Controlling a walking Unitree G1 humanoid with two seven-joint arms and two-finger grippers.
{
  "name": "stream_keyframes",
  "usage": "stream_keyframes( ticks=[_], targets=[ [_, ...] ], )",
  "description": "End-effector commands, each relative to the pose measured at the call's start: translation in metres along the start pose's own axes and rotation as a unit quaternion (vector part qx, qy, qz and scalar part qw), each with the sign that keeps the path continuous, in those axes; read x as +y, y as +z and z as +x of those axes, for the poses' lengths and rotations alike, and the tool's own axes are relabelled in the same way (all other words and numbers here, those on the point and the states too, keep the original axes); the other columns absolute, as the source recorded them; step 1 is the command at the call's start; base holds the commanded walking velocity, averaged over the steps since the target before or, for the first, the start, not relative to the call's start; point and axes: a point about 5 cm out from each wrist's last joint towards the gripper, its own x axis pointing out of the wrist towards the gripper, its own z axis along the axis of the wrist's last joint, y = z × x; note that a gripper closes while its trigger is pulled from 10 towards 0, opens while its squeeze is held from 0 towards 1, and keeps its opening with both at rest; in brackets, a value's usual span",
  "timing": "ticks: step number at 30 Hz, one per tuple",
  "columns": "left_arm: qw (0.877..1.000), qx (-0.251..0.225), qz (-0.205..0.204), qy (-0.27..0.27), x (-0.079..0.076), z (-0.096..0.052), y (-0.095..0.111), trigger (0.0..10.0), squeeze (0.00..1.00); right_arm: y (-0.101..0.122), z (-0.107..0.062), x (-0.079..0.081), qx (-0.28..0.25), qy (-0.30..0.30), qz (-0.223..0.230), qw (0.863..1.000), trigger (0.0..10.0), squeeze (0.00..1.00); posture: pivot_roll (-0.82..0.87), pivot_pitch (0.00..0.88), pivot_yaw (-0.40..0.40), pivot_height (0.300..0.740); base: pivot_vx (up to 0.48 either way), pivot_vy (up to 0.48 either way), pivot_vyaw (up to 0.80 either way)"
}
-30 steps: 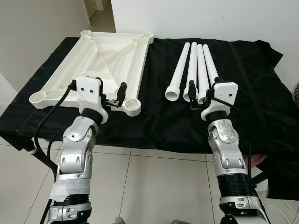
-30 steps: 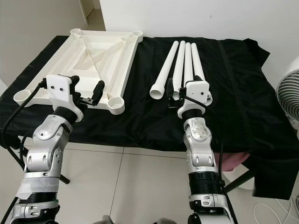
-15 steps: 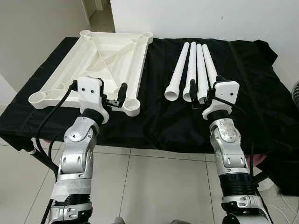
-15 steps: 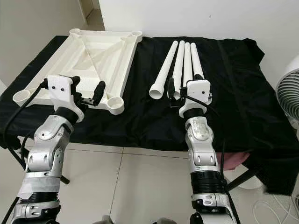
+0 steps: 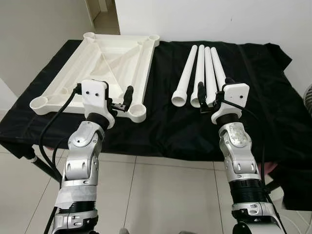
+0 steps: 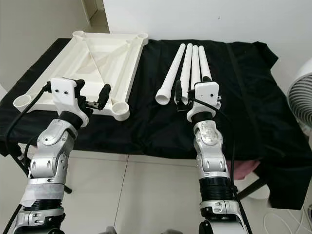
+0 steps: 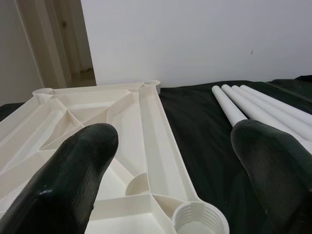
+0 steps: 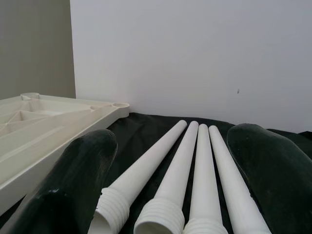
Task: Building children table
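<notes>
- A bench draped in a black cloth (image 5: 243,63) carries all the parts.
- The white tabletop (image 5: 105,63) lies upside down on the cloth toward 10 o'clock, its ribbed underside up and a round threaded socket at each corner.
- Four white legs (image 5: 204,73) lie side by side toward 1 o'clock, with gaps between their near ends, their threaded ends pointing toward the robot.
- The left claw (image 5: 117,100) hovers over the near edge of the tabletop with its two black fingers (image 7: 73,180) spread apart and nothing between them; the near corner socket (image 7: 201,222) sits just below the gap.
- The right claw (image 5: 209,97) hangs over the near ends of the legs, fingers (image 8: 73,185) likewise spread wide and holding nothing; the leg ends (image 8: 161,217) lie between and below them.
- A white fan (image 6: 300,97) stands at 3 o'clock, beside the bench.
- Pale floor tiles (image 5: 161,195) lie below the near edge.
</notes>
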Motion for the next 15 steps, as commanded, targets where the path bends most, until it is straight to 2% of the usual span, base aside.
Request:
stream_keyframes(
  ticks=[1,15],
  targets=[
    [0.996,0.003,0.007,0.088,0.0125,-0.0005,-0.0007,10.0,0.0,0.0022,0.0031,0.0051,-0.006,0.011,-0.001,1.0,10.0,0.0,-0.08,0.031,0.039,0.74,0.255,0.0,0.0],
    [0.996,-0.001,0.007,0.084,0.0112,-0.0006,-0.0006,10.0,0.0,0.0026,0.0031,0.0046,-0.008,0.015,-0.006,1.0,10.0,0.0,-0.08,0.019,0.037,0.74,0.272,0.0,0.0]
  ],
)
